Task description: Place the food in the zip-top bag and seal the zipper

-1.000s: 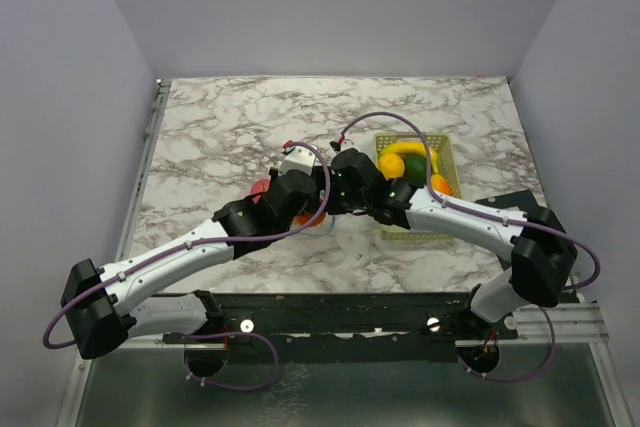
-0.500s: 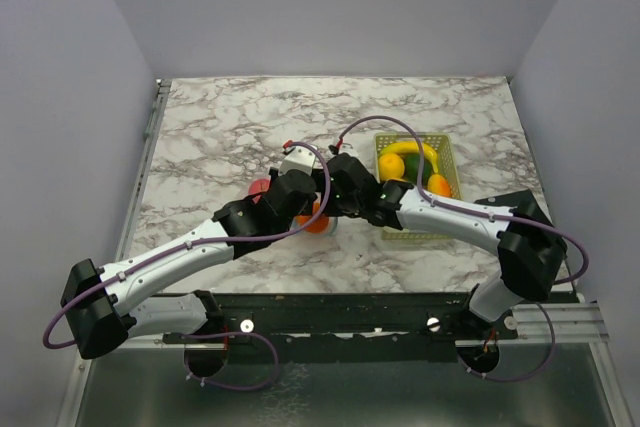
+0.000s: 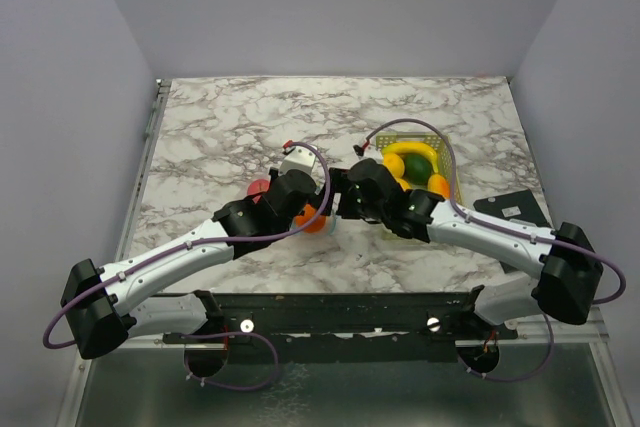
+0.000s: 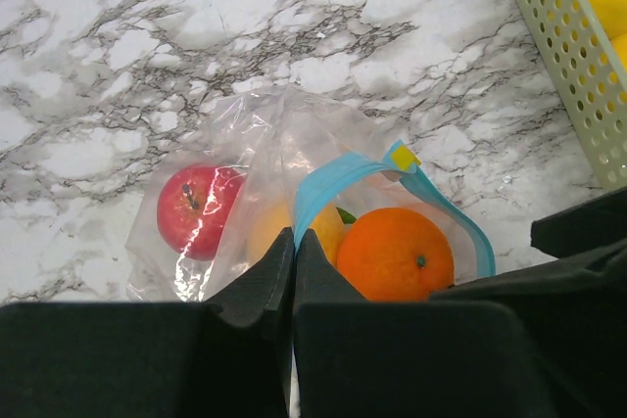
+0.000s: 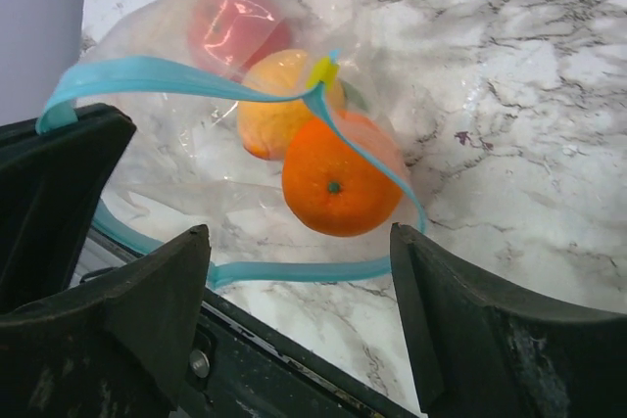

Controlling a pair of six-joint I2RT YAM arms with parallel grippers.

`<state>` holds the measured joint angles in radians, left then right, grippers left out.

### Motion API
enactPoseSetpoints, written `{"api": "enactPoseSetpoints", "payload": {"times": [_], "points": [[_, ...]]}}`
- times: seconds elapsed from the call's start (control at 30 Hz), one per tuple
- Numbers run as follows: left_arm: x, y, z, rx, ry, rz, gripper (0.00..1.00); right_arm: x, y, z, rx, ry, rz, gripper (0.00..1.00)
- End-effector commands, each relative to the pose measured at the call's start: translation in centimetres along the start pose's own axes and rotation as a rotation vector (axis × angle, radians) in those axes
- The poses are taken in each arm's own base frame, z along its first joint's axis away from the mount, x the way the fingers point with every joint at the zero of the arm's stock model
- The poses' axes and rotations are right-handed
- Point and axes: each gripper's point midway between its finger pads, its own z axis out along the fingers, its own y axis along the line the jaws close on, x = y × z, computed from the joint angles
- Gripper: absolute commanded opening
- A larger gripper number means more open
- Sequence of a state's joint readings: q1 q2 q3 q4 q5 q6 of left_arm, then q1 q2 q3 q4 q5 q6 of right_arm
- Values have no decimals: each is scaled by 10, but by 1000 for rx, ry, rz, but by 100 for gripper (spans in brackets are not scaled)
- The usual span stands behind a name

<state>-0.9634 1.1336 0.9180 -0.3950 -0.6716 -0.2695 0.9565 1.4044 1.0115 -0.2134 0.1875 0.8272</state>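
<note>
Three fruits inside zip-top bag (image 4: 284, 134): red apple (image 4: 196, 210) at bag's closed end, yellowish fruit (image 5: 269, 119) mid-bag, orange (image 4: 395, 253) just inside bag's mouth. Zipper (image 4: 333, 175) unsealed, mouth gaping. Left gripper (image 4: 293, 271) pinched together on bag's mouth edge, beside orange. Right gripper (image 5: 299, 291) spread wide, gripping nothing, over bag's mouth. Slotted basket (image 4: 568, 66) right of bag, banana (image 3: 408, 150) inside.

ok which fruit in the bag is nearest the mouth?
The orange, right at the blue zipper; the yellow fruit sits behind it, the red apple deepest.
</note>
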Motion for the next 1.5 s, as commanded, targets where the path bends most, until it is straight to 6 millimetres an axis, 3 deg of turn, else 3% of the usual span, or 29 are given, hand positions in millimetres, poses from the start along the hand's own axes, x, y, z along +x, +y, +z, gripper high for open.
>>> {"api": "enactPoseSetpoints", "payload": {"times": [0.0,0.43,0.6,1.3,1.47], "points": [[-10,-4,-3,22,-17,-16,0,13,-28,-6,88,-12,40,77],[-9,-5,-2,22,-12,-11,0,48,-59,6,130,15,161,56],[-9,-5,-1,22,-10,-11,0,57,-59,16,124,31,187,49],[-9,-6,-2,29,-11,-12,0,58,-59,48,156,13,203,32],[-10,-6,-3,33,-13,-16,0,53,-54,50,145,4,210,20]]}}
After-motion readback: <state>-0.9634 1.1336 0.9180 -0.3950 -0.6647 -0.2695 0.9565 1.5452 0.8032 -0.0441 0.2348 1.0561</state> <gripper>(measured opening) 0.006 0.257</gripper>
